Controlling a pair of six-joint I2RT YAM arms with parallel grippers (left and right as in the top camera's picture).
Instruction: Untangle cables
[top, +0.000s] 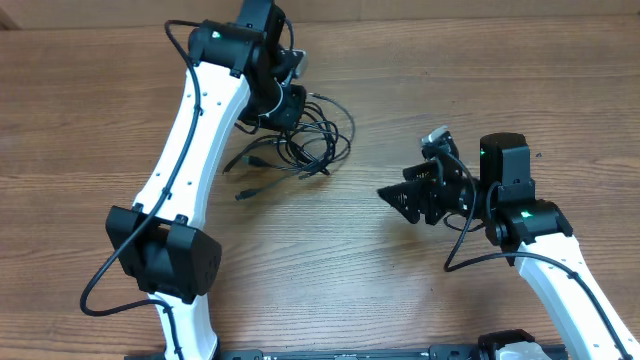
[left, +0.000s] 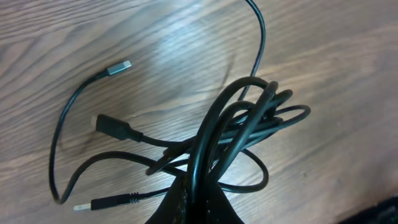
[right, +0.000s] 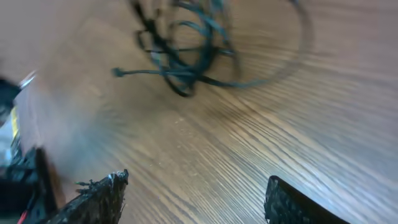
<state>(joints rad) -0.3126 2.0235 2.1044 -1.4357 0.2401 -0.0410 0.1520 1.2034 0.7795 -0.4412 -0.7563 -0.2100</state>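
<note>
- Several thin black cables (top: 312, 140) hang in one knotted bundle above the wooden bench (top: 90, 90), at the upper middle of the overhead view.
- One claw, the left claw (top: 283, 100), sits over the upper left edge of that bundle. It is closed on the cables: in the left wrist view the loops gather into a tight neck at the bottom centre of the frame, where its dark tips pinch them.
- Three loose ends spread toward the left of the left wrist view: a silver plug (left: 119, 67) at the upper left, a black plug (left: 113, 127) in the middle, and a pale-tipped plug (left: 92, 204) at the lower left.
- The right claw (top: 398, 198) hangs at the right middle of the overhead view, well apart from the bundle. It is spread wide with nothing between its fingers (right: 102, 193). Its own view is blurred, with the bundle at the top of the frame.
- Judged from this, the untangling has barely begun: the loops are all crossed, one side is anchored, and no single cable lies free.
- The next move calls for the right claw to travel toward the bundle and close on one cable only, best near a free plug end.
- It should then draw that cable away from the left claw's hold. Catching two cables would likely tighten the knot.
</note>
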